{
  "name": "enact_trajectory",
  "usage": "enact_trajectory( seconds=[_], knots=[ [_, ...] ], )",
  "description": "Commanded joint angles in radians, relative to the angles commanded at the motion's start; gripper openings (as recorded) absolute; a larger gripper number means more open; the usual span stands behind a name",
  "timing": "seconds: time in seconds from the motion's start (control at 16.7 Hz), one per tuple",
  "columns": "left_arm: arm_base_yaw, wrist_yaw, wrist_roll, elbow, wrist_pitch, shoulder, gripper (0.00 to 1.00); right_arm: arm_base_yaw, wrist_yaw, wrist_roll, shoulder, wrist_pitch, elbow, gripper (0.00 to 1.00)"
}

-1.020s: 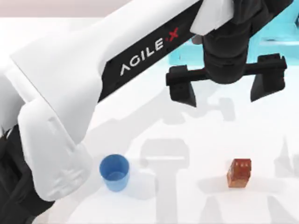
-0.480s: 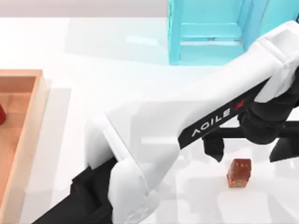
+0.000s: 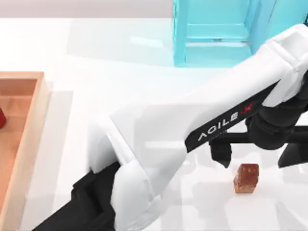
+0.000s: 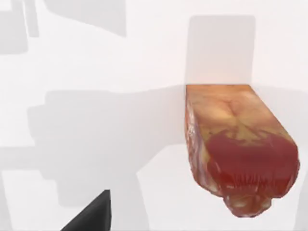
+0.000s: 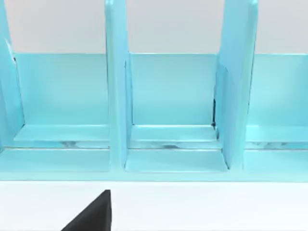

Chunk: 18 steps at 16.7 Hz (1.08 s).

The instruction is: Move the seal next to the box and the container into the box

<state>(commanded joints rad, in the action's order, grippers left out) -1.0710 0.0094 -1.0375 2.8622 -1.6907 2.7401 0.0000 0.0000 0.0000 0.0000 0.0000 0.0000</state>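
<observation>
White table (image 3: pixel 120 62): "AGILEX"-lettered left arm's fingers (image 3: pixel 221 155) spread wide, empty, above the seal (image 3: pixel 246 178).

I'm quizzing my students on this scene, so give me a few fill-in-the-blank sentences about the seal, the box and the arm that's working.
1. The left gripper hovers above the ____.
2. The box lies at the table's ____ side.
3. The seal lies ____ the box.
4. The cabinet behind is ____ in colour.

Missing words: seal; left; outside; turquoise
</observation>
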Motion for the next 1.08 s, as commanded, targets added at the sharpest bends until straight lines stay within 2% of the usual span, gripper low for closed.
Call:
enact_trajectory(
  seconds=[0.54, 0.72, 0.96, 1.08],
  knots=[
    [-0.001, -0.001, -0.001, -0.497, 0.365, -0.125, 1.00, 0.000, 0.000, 0.000, 0.000, 0.000, 0.000, 1.00],
    [-0.002, -0.002, -0.002, -0.564, 0.423, -0.139, 1.00, 0.000, 0.000, 0.000, 0.000, 0.000, 0.000, 1.00],
    [-0.002, -0.002, -0.002, -0.566, 0.424, -0.139, 1.00, 0.000, 0.000, 0.000, 0.000, 0.000, 0.000, 1.00],
    [-0.002, -0.002, -0.002, -0.566, 0.424, -0.139, 0.85, 0.000, 0.000, 0.000, 0.000, 0.000, 0.000, 1.00]
  ],
)
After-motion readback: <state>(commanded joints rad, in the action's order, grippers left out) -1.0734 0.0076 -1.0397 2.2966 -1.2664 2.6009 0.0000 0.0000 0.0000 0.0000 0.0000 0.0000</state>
